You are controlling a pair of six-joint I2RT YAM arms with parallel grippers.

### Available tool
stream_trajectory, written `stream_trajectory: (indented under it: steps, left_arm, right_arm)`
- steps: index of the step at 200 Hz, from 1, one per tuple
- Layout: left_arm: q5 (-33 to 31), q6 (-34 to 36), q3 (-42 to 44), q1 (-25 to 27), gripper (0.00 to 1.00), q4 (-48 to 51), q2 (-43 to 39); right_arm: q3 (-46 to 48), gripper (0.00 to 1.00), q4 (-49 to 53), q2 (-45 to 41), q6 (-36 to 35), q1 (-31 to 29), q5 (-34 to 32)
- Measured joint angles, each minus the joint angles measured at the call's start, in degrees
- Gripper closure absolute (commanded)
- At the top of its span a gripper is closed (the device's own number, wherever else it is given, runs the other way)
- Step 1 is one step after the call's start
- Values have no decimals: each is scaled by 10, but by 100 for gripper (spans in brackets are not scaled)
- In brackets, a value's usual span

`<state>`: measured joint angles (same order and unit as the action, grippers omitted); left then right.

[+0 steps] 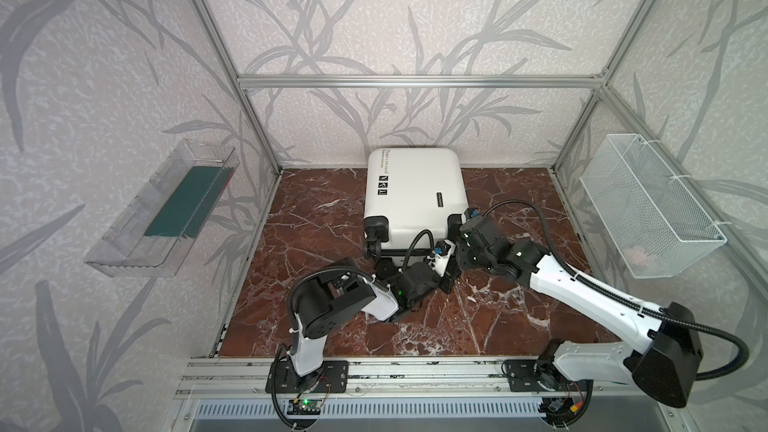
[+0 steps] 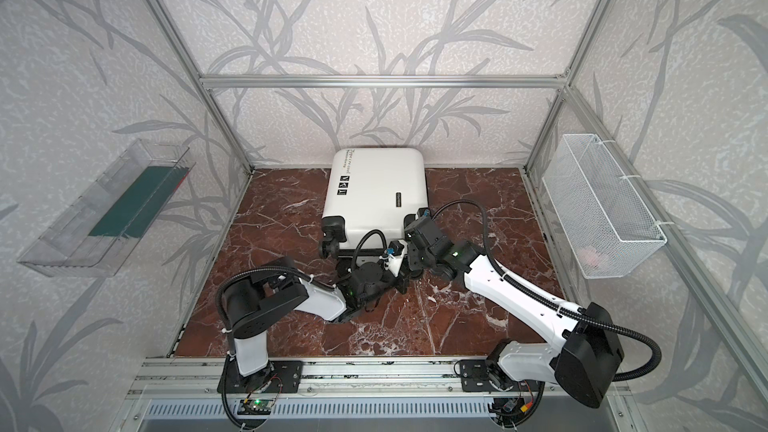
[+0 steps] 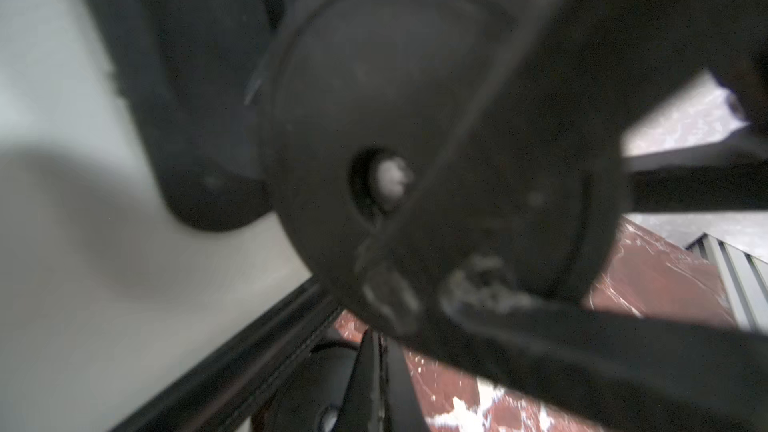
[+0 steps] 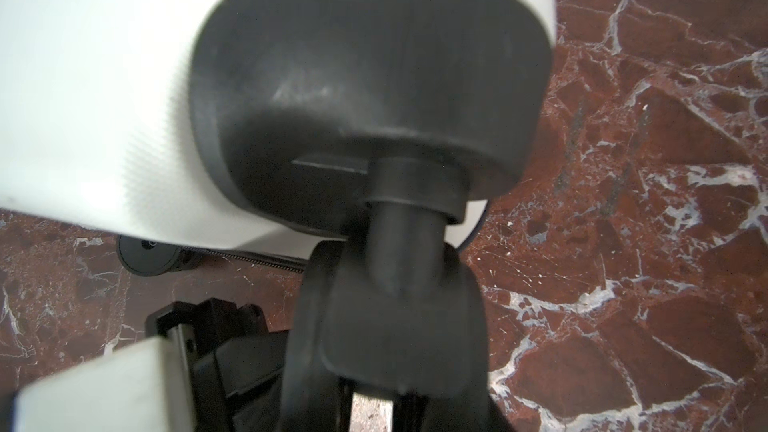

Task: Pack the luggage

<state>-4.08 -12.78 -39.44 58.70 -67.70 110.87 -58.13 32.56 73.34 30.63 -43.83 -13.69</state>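
White luggage [image 1: 411, 197] lies closed just ahead of my left gripper [image 1: 448, 282], jaws pressed together; whether my right gripper [image 1: 458, 243] grips its wheel [image 4: 395, 326] I cannot tell. Pulling there might drag it.

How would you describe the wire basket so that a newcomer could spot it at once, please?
Start at the red marble tabletop with the white luggage on it, then look to the wall on its right in both top views. The wire basket hangs there: white mesh, unlike the clear plastic tray on the opposite wall.
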Motion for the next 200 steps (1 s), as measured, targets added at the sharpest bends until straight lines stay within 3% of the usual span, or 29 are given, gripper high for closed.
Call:
stream_trajectory:
  steps: [60, 99, 122, 142, 160, 172, 200]
  left_arm:
    - [-106, 1, -54, 38, 100, -95, 94]
    - [-129, 2, -70, 45, 98, -101, 110]
    - [-132, 3, -61, 47, 87, -101, 103]
    - [-130, 3, -34, 52, 75, -108, 82]
    - [-133, 4, 0, 52, 63, -112, 55]
    - [-133, 7, 22, 54, 57, -112, 36]
    - [-123, 21, 65, 64, 47, -112, -13]
  right_arm:
    - [0, 90, 9, 1, 6, 1, -33]
    - [0, 87, 12, 1, 6, 2, -44]
    - [0, 64, 12, 1, 5, 2, -41]
    - [0, 38, 11, 1, 0, 5, -21]
    - [-1, 23, 0, -1, -9, 17, 9]
    - [-2, 17, -9, -3, -13, 29, 26]
    - [-2, 14, -29, -24, -18, 60, 71]
